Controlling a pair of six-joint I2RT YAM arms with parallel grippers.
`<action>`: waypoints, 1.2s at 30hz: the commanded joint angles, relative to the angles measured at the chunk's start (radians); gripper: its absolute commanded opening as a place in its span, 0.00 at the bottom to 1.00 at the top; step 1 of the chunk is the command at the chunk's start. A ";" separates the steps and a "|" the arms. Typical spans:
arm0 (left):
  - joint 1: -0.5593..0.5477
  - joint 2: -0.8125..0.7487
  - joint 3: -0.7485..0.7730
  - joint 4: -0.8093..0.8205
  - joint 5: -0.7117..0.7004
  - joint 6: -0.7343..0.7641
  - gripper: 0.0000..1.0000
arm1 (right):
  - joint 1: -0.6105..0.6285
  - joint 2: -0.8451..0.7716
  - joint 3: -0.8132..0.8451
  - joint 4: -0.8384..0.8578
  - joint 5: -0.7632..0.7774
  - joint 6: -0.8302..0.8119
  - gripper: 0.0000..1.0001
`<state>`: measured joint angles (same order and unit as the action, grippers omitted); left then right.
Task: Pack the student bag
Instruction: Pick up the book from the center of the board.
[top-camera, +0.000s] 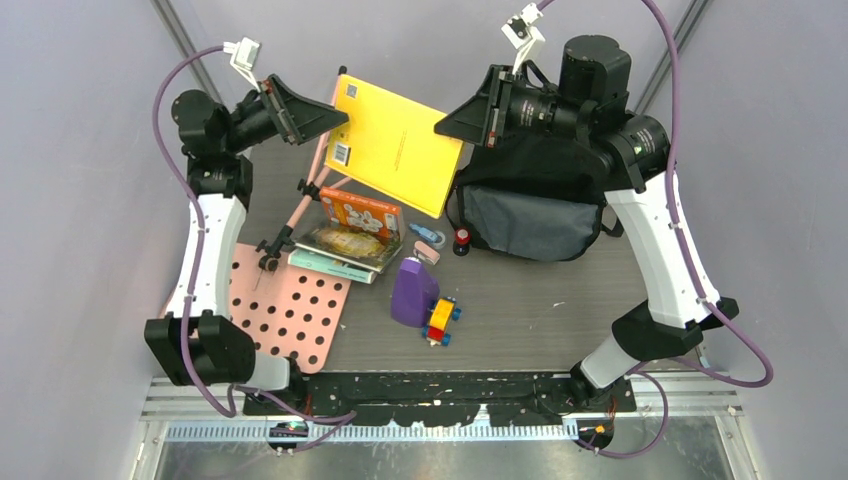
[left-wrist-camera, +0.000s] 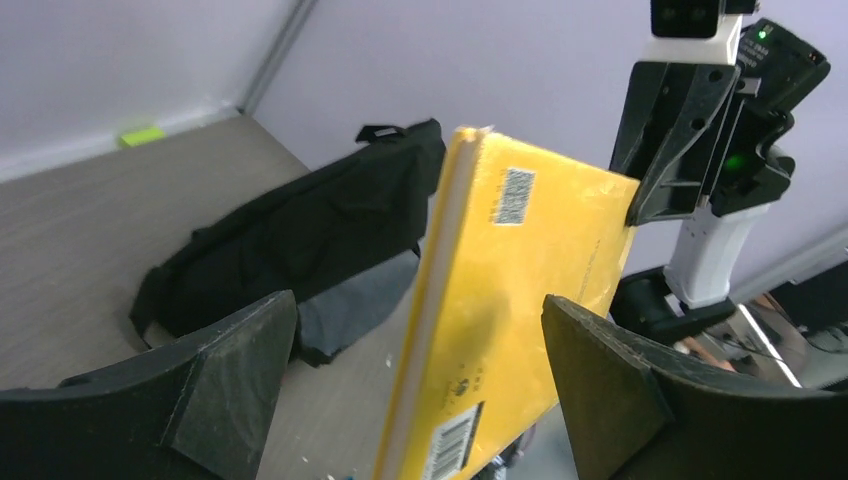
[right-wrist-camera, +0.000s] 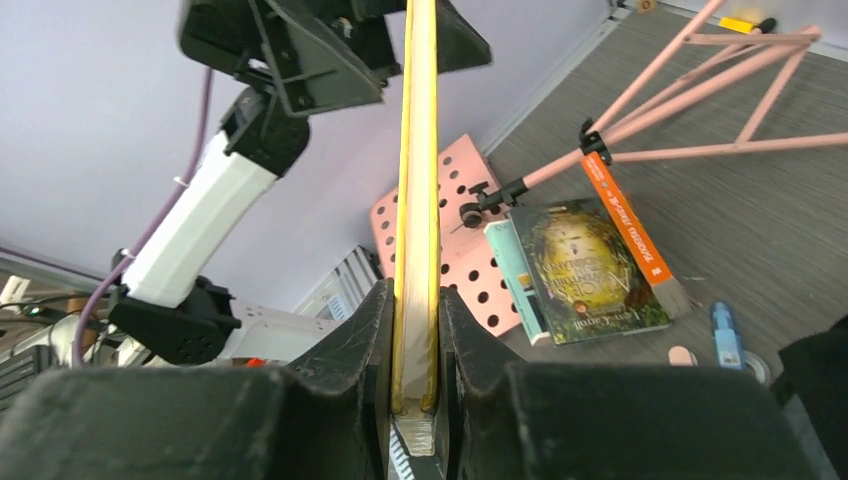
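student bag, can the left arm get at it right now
Probably not directly: the yellow book, clamped by the right gripper, stands between the open left gripper and the student bag. It would need to go round.

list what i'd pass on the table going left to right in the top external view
pink perforated board → stack of books → purple container → black backpack; left out because they overlap others: the yellow book and the toy
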<state>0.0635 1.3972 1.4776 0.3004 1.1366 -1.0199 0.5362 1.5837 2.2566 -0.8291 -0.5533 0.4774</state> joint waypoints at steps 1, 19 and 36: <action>-0.049 0.040 0.023 0.106 0.109 -0.101 0.91 | 0.001 -0.025 0.030 0.188 -0.073 0.063 0.00; -0.093 0.101 -0.029 0.585 0.200 -0.528 0.00 | -0.002 0.050 0.001 -0.025 -0.199 -0.072 0.21; -0.173 0.086 -0.053 0.551 0.165 -0.512 0.00 | 0.022 0.163 0.002 -0.069 -0.429 -0.047 0.50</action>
<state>-0.0307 1.5139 1.4189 0.8356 1.3281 -1.5364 0.4919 1.7363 2.2436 -1.0340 -0.8658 0.4030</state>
